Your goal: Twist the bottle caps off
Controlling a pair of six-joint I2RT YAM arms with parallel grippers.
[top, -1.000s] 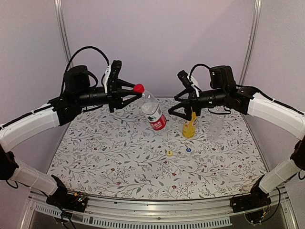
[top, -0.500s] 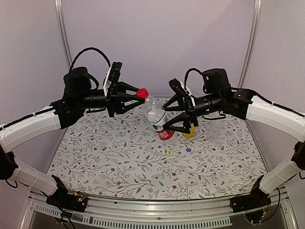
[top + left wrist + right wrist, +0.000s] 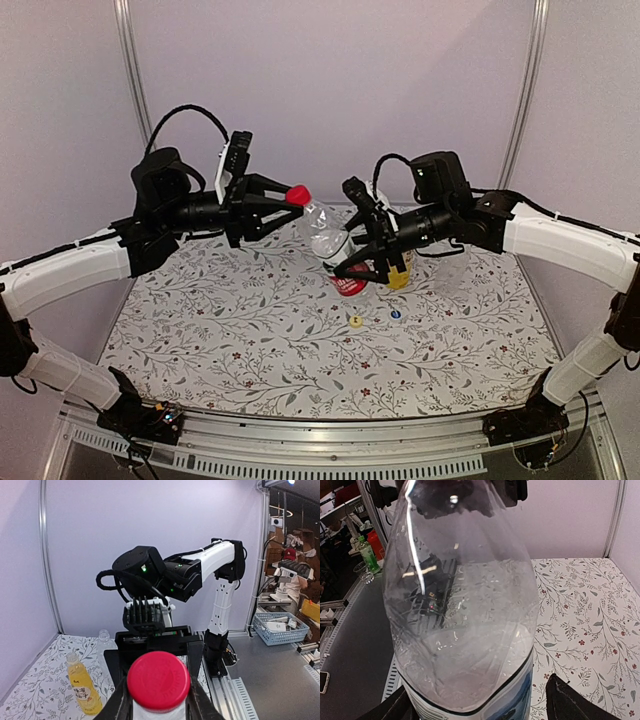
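A clear bottle point(image 3: 325, 235) with a red-and-white label hangs tilted above the table. My left gripper point(image 3: 290, 197) is shut on its red cap point(image 3: 297, 194), which fills the left wrist view point(image 3: 158, 680) between the two fingers. My right gripper point(image 3: 355, 268) stands round the bottle's labelled lower body point(image 3: 465, 605). It is open, and a gap shows between the right finger point(image 3: 565, 700) and the label. The yellow cap point(image 3: 356, 321) and blue cap point(image 3: 395, 314) lie loose on the table.
The yellow-orange drink bottle point(image 3: 400, 277) stands uncapped just behind my right gripper, also seen from the left wrist point(image 3: 82, 685). A clear unlabelled bottle point(image 3: 450, 265) stands to its right. The floral table cover point(image 3: 250, 340) runs to the near rail.
My right gripper has swung left from the yellow-orange bottle to the held bottle's lower body, its jaws narrowing. The left gripper holds the red cap, shifted slightly.
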